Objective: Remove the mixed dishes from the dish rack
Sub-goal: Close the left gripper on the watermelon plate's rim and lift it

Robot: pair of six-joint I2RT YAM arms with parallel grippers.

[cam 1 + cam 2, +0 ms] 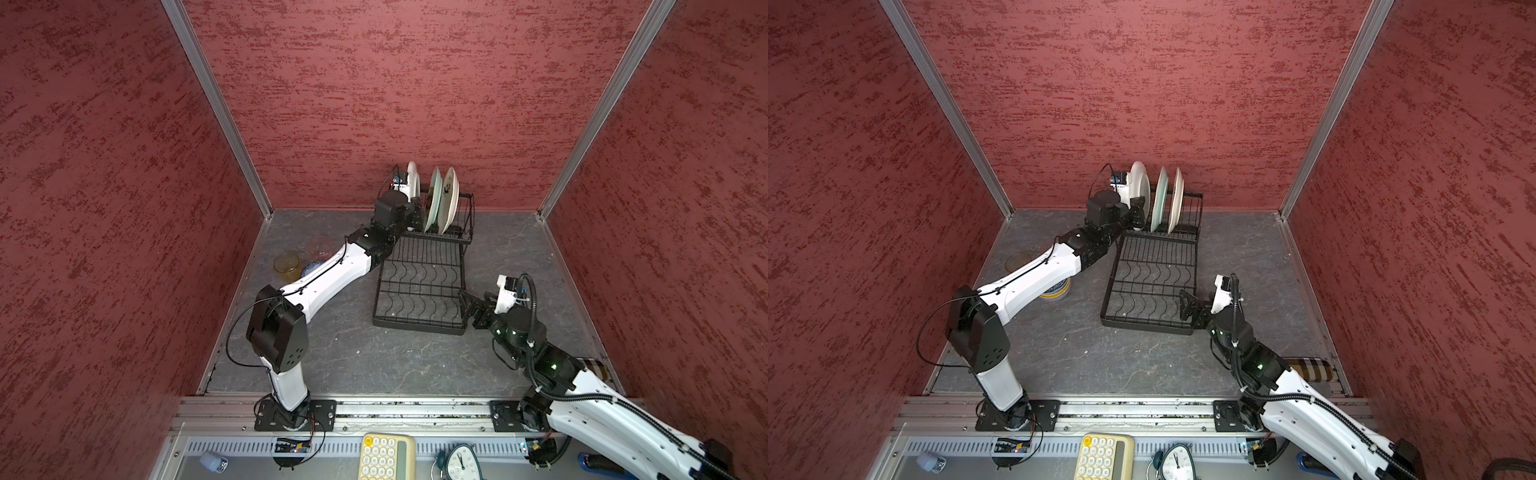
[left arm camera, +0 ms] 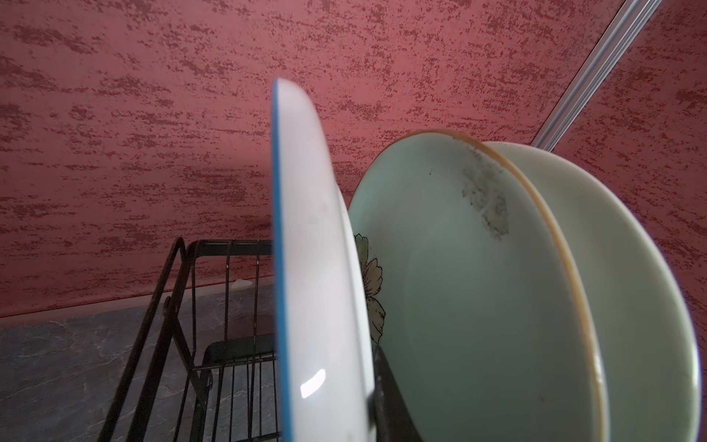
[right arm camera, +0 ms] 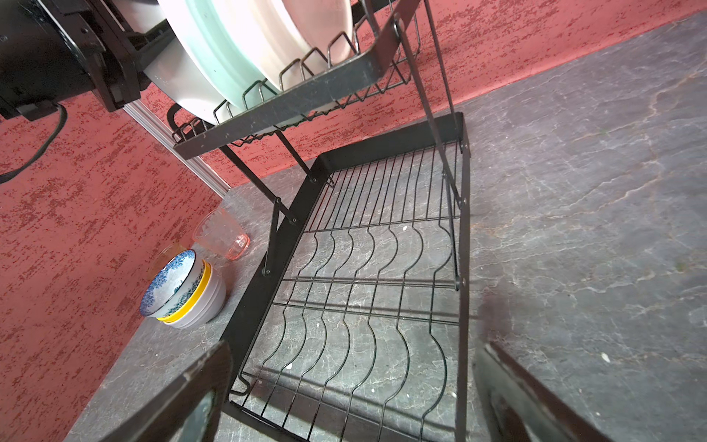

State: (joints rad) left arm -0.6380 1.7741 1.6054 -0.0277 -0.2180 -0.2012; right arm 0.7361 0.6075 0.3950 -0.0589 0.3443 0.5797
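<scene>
The dish rack point(image 1: 417, 328) sits mid-frame on the grey table point(image 1: 374, 365). Its tall basket is toward the back wall and its flat grid tray runs down toward the lower centre.

Three plates stand on edge in the basket at upper centre in both top views: a white plate point(image 1: 412, 183) on the left, a pale green plate point(image 1: 434, 199) in the middle and a cream plate point(image 1: 452, 199) on the right. The left gripper point(image 1: 1137, 216) is clenched on the white plate's lower rim. In the left wrist view one dark finger point(image 2: 386, 405) is wedged between that plate and the green one (the white plate has a thin blue edge, and its top stands a touch higher than its neighbours).

The right gripper point(image 1: 471, 309) hangs released at the tray's near right corner, right of centre. In the right wrist view its fingers point(image 3: 191, 386) are spread wide at the bottom of the frame, with the tray's side rail between them.

Left of the rack on the table, a blue-white bowl point(image 3: 172, 279) nests in a yellow bowl point(image 3: 199, 294), which sits in a lavender bowl point(image 3: 208, 306). A pink tumbler point(image 3: 225, 237) stands just beside the stack, and an amber tumbler point(image 1: 286, 266) is near it at left centre.
</scene>
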